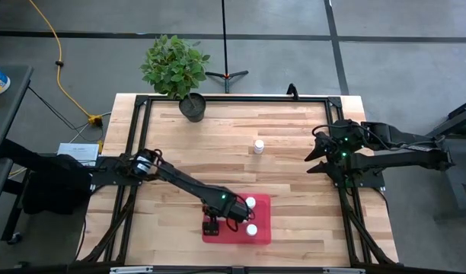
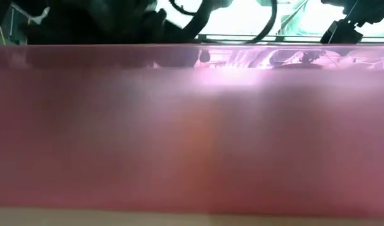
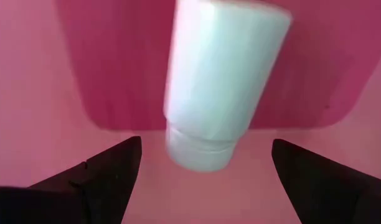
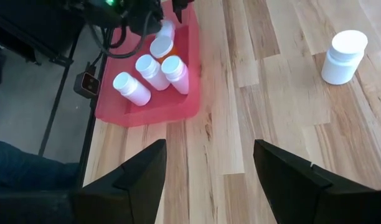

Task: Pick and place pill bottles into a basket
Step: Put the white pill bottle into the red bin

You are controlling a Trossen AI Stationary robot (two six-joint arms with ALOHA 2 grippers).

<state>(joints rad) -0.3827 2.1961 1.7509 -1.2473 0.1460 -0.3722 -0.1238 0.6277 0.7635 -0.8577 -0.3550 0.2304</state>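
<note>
The red basket [image 1: 218, 230] lies near the table's front edge; its wall [image 2: 192, 125] fills the low view. My left gripper [image 1: 239, 215] is open over it. In the left wrist view a white pill bottle [image 3: 221, 81] shows between the spread fingers [image 3: 206, 146], apart from both, above the red floor. The right wrist view shows several bottles in the basket [image 4: 150, 102], white ones [image 4: 152, 71] and an amber one [image 4: 160, 46]. One white bottle [image 1: 258, 145] stands on its base on the table, also seen in the right wrist view [image 4: 344, 57]. My right gripper [image 1: 317, 154] is open and empty at the right.
A potted plant [image 1: 176, 72] in a dark round pot stands at the table's far edge. A black frame [image 1: 240, 99] runs around the tabletop. Bare wood [image 1: 294, 198] lies between the basket and my right arm.
</note>
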